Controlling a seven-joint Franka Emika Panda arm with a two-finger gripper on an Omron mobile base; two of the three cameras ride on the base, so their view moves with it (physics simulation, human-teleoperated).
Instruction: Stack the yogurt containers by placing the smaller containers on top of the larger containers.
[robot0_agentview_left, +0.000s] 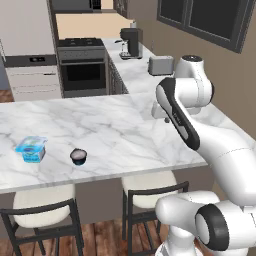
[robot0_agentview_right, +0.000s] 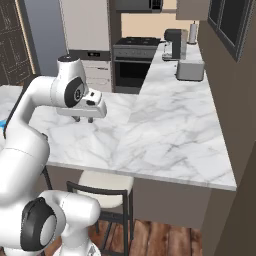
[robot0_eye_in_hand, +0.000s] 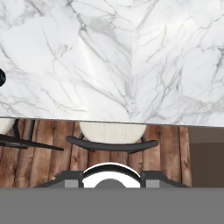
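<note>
Marble, white with grey veining, forms the counter (robot0_agentview_left: 115, 130) on which the task's items stand. In the left base view, one light-blue tub (robot0_agentview_left: 31, 149) sits near the counter's front edge, and one dark cup (robot0_agentview_left: 78, 156) with a pale top stands just beside it at its 3 o'clock, apart from it. Count in that view: one tub, one cup; a second cup is not identifiable there. A dark sliver at the hand view's 9 o'clock edge may be a cup, but it is too cut off to tell. The gripper (robot0_agentview_right: 83, 119) hangs above bare marble in the right base view, fingers pointing down, jaws drawn narrow with nothing between them. Governing relation, as judged: from the gripper, the cup lies at roughly 8 o'clock in the left base view, well apart, with the tub beyond it. The single arm must swing that way and open before any grasp. Nothing is stacked yet.
</note>
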